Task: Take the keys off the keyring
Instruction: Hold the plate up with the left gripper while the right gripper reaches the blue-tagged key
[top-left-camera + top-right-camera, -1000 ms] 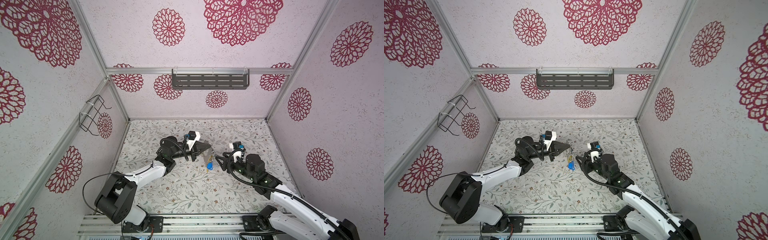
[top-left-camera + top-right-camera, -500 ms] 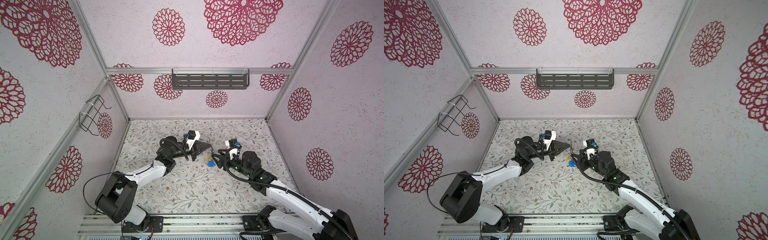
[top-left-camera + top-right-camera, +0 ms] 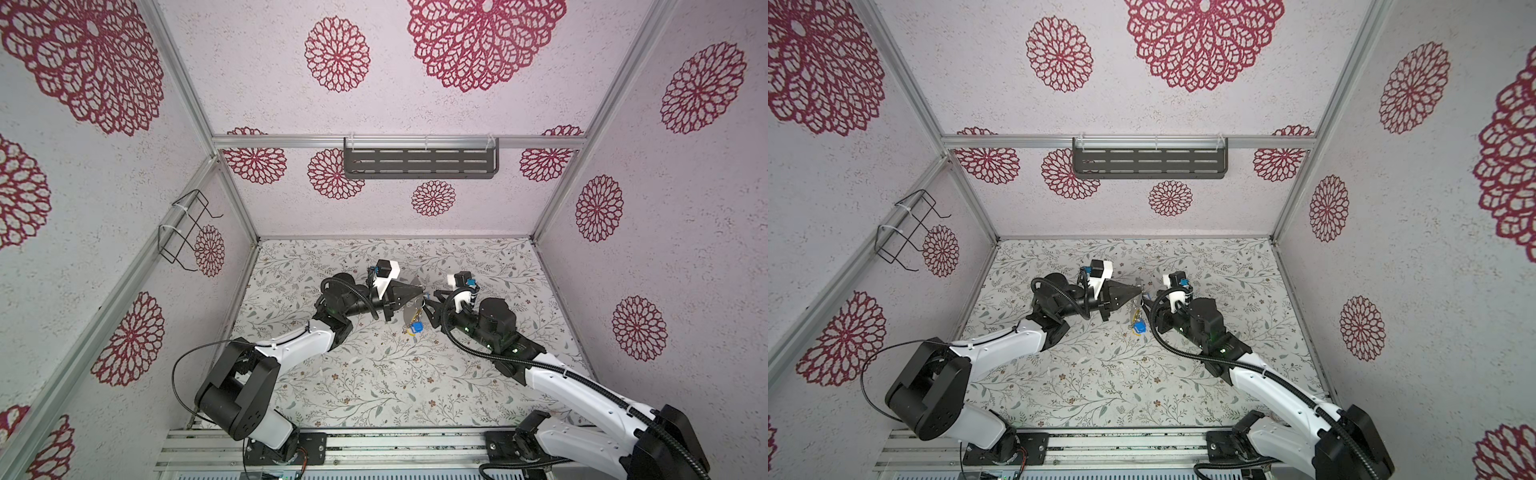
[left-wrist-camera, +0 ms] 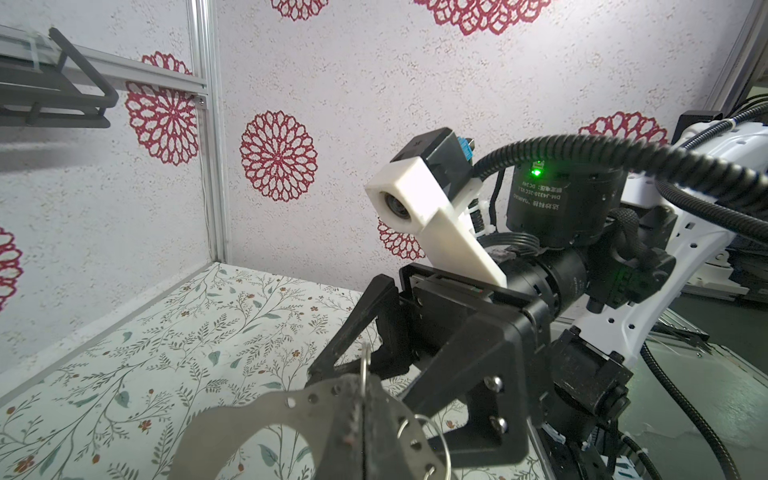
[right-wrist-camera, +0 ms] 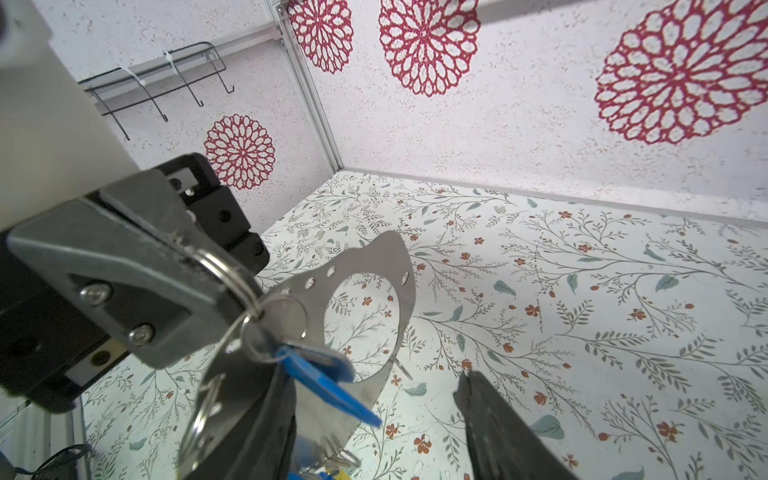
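Right wrist view: left gripper (image 5: pixel 245 303) is clamped on the keyring (image 5: pixel 374 257) rim, and blue-tagged keys (image 5: pixel 320 374) hang just below its tips. Facing them closely, right gripper (image 3: pixel 428 305) stands with jaws apart. A shelf (image 3: pixel 419 164) and wire rack (image 3: pixel 183 228) hang well beyond on the walls. The right arm's motor (image 4: pixel 557 199) reads "DM-J4310-2EC".

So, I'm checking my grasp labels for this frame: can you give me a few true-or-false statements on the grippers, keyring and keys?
The left gripper is shut on the keyring. True.
The right gripper is shut on a blue tag. False: its jaws stand open.
The keyring lies flat on the table. False: it is held up above it.
A blue-tagged key hangs from the keyring. True.
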You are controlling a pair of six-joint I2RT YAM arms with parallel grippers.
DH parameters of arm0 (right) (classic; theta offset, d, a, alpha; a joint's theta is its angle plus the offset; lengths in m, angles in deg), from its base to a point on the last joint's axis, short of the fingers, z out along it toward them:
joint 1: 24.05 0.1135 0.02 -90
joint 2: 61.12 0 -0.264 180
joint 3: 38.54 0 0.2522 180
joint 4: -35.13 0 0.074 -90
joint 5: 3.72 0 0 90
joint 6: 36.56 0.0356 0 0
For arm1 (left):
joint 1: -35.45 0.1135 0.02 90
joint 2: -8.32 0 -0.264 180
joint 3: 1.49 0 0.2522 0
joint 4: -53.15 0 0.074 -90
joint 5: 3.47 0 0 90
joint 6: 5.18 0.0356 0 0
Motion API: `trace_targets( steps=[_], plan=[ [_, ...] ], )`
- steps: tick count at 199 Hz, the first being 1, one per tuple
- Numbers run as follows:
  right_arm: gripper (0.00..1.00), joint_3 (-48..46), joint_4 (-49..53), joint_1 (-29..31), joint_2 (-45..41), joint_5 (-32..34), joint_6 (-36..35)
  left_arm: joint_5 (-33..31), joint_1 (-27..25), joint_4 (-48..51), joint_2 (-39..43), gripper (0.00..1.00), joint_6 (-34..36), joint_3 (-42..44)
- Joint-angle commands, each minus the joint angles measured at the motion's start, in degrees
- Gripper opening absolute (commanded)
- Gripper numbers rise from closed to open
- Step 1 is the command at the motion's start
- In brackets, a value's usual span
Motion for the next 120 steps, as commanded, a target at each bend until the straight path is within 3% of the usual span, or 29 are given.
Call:
trace_targets(
  steps=[1, 94, 120],
  plan=[
    [0.66, 2.12, -4.19, 0.52, -0.41, 2.08, -3.02, 1.4, 0.42, -2.33, 0.09, 0.0, -0.42, -0.75],
    [0.7, 5.1, -2.31, 0.52, 3.04, -0.8, -7.44, 2.87, 0.54, -1.89, 0.09, 0.0, -1.27, -1.08],
    [0.59, 5.31, -2.03, 0.52, 3.3, -0.91, -7.75, 2.96, 0.54, -1.38, 0.34, 0.0, -1.39, -1.03]
  ],
)
